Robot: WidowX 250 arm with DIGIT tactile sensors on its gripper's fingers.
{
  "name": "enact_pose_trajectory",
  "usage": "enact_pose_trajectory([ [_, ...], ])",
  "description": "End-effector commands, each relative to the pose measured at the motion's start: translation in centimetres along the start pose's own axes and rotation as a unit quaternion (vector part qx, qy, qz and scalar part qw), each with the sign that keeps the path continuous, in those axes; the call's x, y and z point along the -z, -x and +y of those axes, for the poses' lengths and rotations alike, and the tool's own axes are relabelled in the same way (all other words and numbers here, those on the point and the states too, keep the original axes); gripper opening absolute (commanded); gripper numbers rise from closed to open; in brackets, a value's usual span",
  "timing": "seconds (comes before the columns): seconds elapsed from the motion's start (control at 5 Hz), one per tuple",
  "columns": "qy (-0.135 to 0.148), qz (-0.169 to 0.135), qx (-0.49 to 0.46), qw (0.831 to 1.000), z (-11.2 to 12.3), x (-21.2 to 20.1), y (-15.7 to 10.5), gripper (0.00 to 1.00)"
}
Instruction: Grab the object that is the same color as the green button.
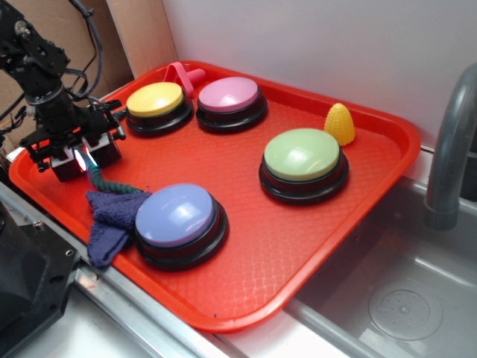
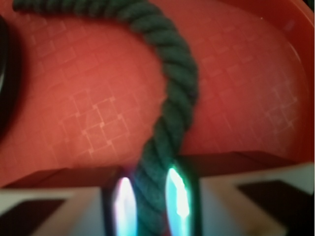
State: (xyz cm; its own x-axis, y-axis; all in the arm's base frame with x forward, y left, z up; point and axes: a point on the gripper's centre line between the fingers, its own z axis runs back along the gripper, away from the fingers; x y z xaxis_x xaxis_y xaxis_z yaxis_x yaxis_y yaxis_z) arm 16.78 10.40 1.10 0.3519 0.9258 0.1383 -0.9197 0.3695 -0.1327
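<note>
claw: gripper [image 1: 83, 160] clamped on the green rope [image 2: 172, 113], fingers either side
rope place: left tray [image 1: 313, 246] edge, tail beside blue cloth [image 1: 108, 220]
rope axis: runs away from claw, curving toward lavender button [image 1: 179, 216]
match: green button [image 1: 302, 155] well apart, to the right

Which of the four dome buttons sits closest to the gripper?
The yellow button, at the tray's back left; the gripper is beside it, others farther.
</note>
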Motion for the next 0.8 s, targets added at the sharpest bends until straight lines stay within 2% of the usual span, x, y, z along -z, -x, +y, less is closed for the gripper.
enact_pose_trajectory([
  [0.0,-0.008,-0.009,0.022,1.000,-0.3,-0.9,-0.8,0.00],
  [0.2,-0.037,-0.023,0.094,0.995,-2.0,-4.2,-1.3,0.00],
  [0.4,-0.040,-0.020,0.180,0.983,-4.0,-8.8,-1.8,0.00],
  [0.6,-0.022,-0.021,0.301,0.953,-6.4,-12.9,-0.6,0.00],
])
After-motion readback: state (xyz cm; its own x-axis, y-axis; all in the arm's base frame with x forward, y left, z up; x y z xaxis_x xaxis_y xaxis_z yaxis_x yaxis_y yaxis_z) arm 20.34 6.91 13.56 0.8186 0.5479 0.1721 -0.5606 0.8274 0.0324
